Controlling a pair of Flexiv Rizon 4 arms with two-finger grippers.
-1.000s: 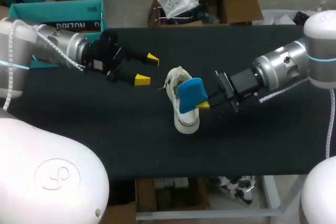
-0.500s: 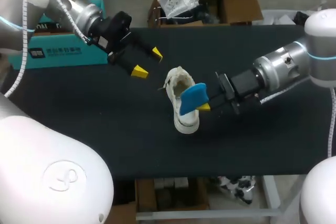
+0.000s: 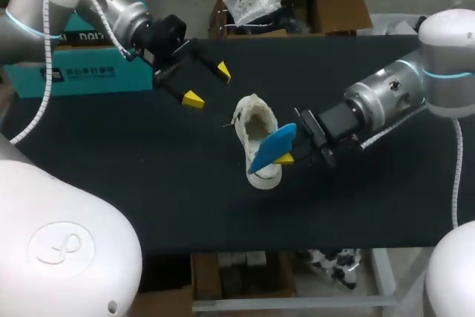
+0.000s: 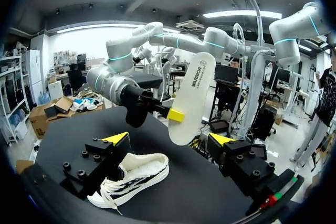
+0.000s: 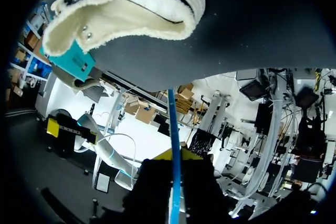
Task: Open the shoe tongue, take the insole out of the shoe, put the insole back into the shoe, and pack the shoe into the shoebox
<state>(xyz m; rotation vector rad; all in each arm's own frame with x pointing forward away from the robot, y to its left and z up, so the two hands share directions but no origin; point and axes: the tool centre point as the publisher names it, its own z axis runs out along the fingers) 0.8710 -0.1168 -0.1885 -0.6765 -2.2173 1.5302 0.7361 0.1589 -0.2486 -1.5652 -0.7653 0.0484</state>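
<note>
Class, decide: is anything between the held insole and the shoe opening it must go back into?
Nothing visible. The insole in the right hand hangs just over the shoe, whose opening is uncovered; the left hand is well aside.

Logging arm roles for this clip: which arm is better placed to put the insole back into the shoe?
Right. The right gripper is shut on the blue insole, held close above the white shoe. The left gripper is open and empty, off toward the teal shoebox.

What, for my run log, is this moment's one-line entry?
stage: insole out | right pincer: shut on insole, above shoe | left pincer: open, empty
</note>
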